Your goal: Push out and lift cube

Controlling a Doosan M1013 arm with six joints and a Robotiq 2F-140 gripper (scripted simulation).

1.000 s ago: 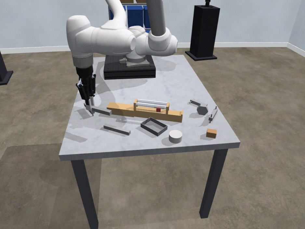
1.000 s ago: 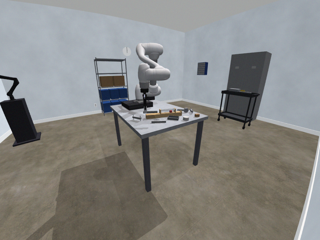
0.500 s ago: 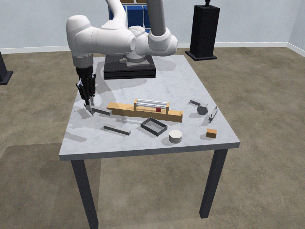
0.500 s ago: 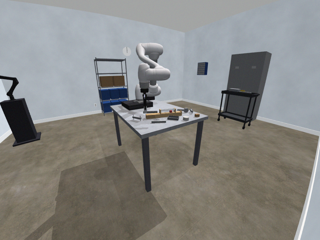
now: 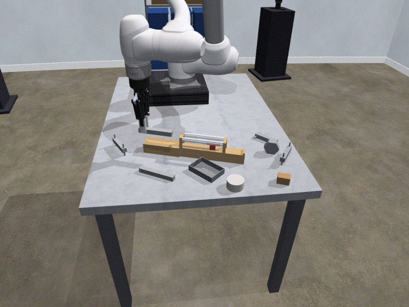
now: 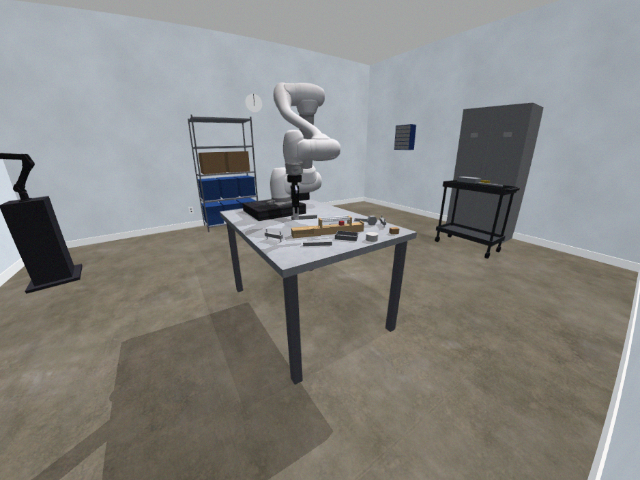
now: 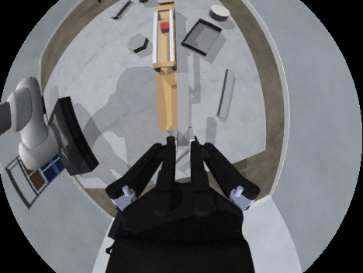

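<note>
No legible text, labels, brand marks or numbers in any view. The wall clock [image 6: 254, 102] is too small for numerals to be made out. The boxes [image 6: 224, 161] on the shelf show plain faces, no print discernible.

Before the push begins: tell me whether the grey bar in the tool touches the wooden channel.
Apart. The top view shows bare table between the grey rectangular bar, clamped in the tool, and the tan wooden channel.
</note>
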